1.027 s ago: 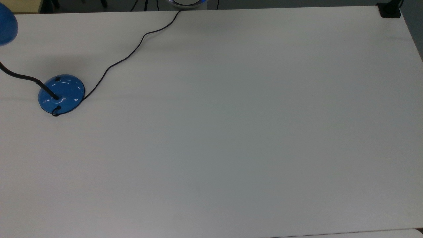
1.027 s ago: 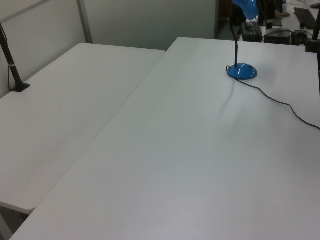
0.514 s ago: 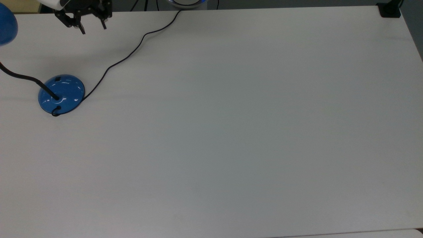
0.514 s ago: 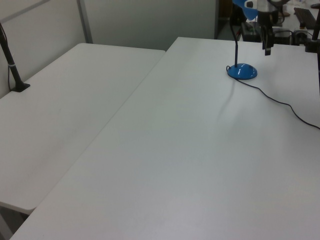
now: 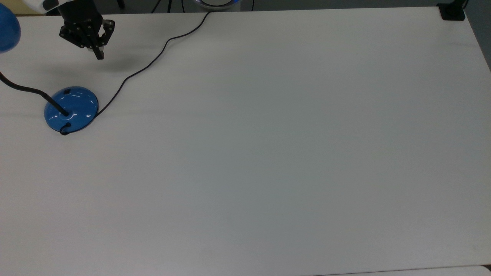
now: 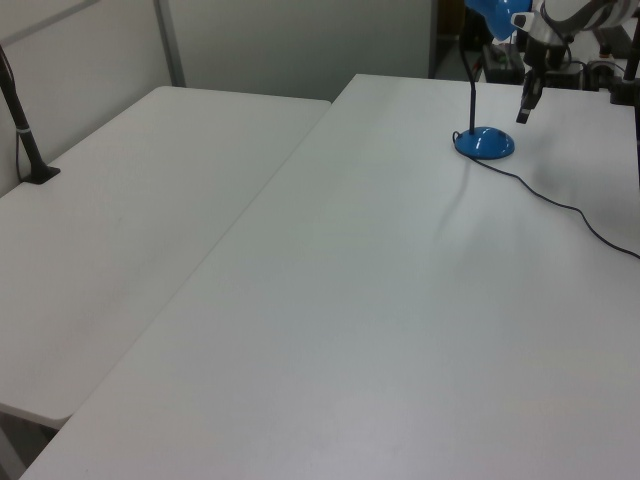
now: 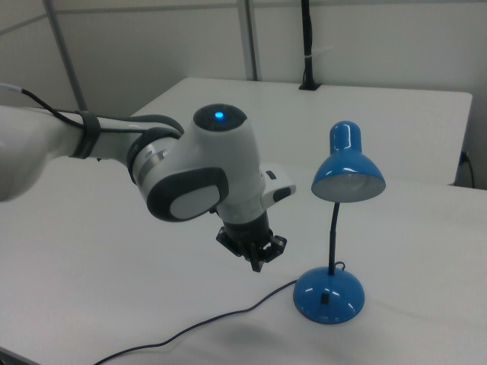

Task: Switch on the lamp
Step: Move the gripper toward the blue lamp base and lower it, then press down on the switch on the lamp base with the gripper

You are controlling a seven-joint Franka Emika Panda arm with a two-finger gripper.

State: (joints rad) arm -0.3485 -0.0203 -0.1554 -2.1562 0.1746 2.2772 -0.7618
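Observation:
The lamp stands at the top view's left: a glossy blue dome base [image 5: 73, 109] with a small black switch [image 5: 67, 91], a black bendy neck [image 5: 23, 89] and a blue shade [image 5: 7, 28]. The right view shows the base [image 7: 329, 295], the switch [image 7: 325, 298] and the shade [image 7: 348, 163], with no glow in it. My gripper [image 5: 99, 55] hangs shut with nothing in it, above the table just beyond the base and apart from it. It also shows in the right view [image 7: 256, 262], left of the base, and in the left view [image 6: 523, 112], beside the base [image 6: 485, 143].
The lamp's black cord [image 5: 153, 63] runs across the table [image 5: 268, 153] from the base to the far edge. A black clamp [image 5: 452, 11] sits at the top view's upper right corner. A second table [image 6: 130, 230] with a black post [image 6: 25, 130] adjoins.
My gripper came into view at the top view's upper left, open, then moved down toward the lamp base and shut its fingers. The lamp has not moved.

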